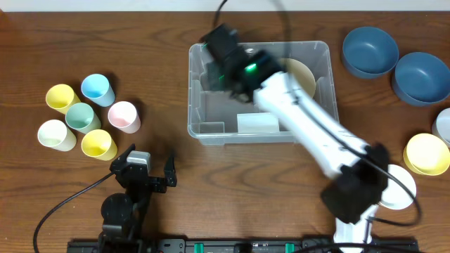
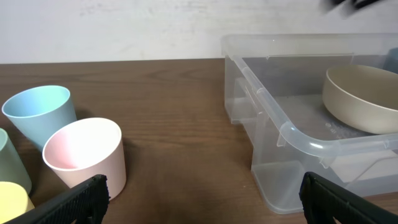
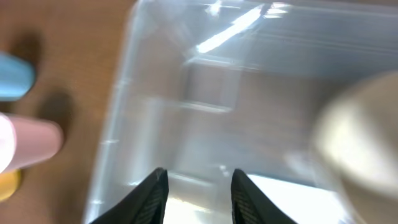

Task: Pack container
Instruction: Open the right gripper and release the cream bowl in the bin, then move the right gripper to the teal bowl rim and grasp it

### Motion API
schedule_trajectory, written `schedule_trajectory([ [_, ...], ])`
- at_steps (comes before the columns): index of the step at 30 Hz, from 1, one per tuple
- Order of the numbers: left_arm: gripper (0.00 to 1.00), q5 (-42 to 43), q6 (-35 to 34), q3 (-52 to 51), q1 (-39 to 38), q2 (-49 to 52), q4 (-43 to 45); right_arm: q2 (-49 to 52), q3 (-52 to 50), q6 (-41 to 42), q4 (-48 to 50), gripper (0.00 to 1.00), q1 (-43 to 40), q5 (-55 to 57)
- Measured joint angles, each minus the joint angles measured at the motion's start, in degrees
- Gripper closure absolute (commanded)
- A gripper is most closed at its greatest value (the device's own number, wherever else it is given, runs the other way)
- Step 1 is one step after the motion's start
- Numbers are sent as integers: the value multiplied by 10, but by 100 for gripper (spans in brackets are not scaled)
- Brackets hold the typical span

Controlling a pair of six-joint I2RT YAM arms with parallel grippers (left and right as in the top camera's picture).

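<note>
Clear plastic container [image 1: 202, 116] sits mid-tabletop [image 1: 162, 42], long side toward the robot, with a white label [image 1: 256, 124] on its near wall. A cream bowl [image 2: 364, 99] rests inside, at the right half. The left half shows bare floor.

Right arm [image 1: 309, 123] reaches diagonally from the near right corner across the container. Right pincer [image 3: 199, 175] hangs over the container's left half, pointing down into it. It is partly open and holds nothing; the container floor shows between its fingers [image 3: 152, 194]. The wrist view is blurred, and the cream bowl is only a pale smear at its right edge.

Left pincer [image 1: 149, 167] is raised above the near edge of the tabletop, left of the container and apart from it. It is spread wide, nothing in its grip. It faces the gap between the cups and the container's near left corner.

Six cups cluster at the left, well apart from the container, all upright with mouths open:
- pink cup [image 2: 84, 152] — nearest the container
- blue cup [image 2: 40, 112] just behind it
- green cup [image 1: 82, 117] at the centre
- yellow cup [image 1: 60, 97] at the back left
- white cup [image 1: 56, 135] and second yellow cup [image 1: 98, 144] along the front

On the far right are two dark blue bowls [image 1: 370, 50], side by side and just touching. A yellow bowl [image 1: 427, 153] sits nearer the robot.
</note>
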Motion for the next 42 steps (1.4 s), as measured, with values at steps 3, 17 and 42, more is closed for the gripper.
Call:
schedule_trajectory([
  [3,2,0,0,0,0,0,0,-41,17,-16,-50,60,-68,33],
  [17,2,0,0,0,0,0,0,-37,23,-154,-40,54,-358,52],
  [42,2,0,0,0,0,0,0,167,23,-381,53,61,-424,-45],
])
